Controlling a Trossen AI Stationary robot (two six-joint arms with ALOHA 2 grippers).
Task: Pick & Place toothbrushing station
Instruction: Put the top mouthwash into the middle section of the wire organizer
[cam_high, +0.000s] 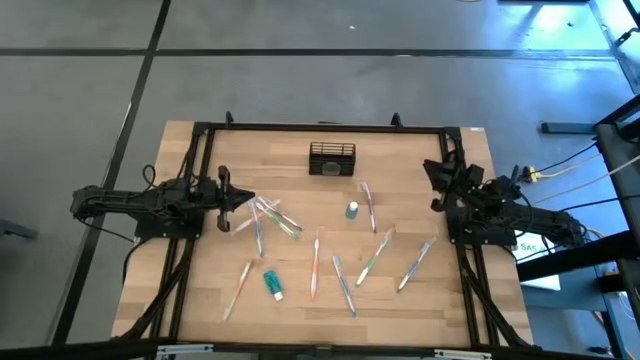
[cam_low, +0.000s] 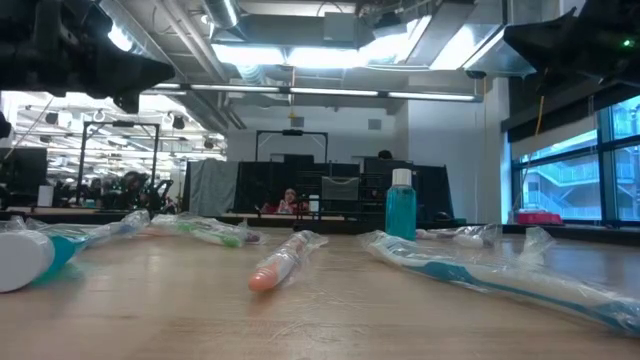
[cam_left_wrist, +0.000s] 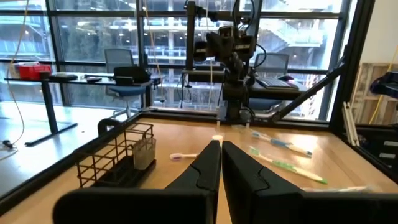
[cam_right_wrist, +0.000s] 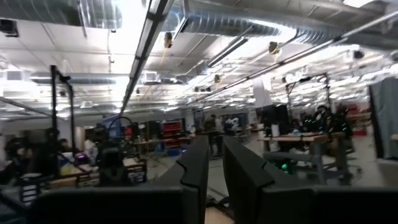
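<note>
the wooden table (cam_high: 173, 164) carried scattered toothbrushes (cam_high: 372, 258) and two teal tubes (cam_high: 273, 285). the left gripper (cam_high: 243, 203) hovered at the table's left side, fingers pressed together, holding nothing. the right gripper (cam_high: 437, 178) waited at the right edge, its fingers slightly apart and empty. the black wire-mesh caddy (cam_high: 332, 158) stood upright near the far edge, well apart from both.

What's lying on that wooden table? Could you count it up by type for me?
Toothbrushes: about 9 (a few overlap near the left arm, so the count is approximate)
Small teal tubes: 2
Black wire caddy: 1
Total: about 12
</note>
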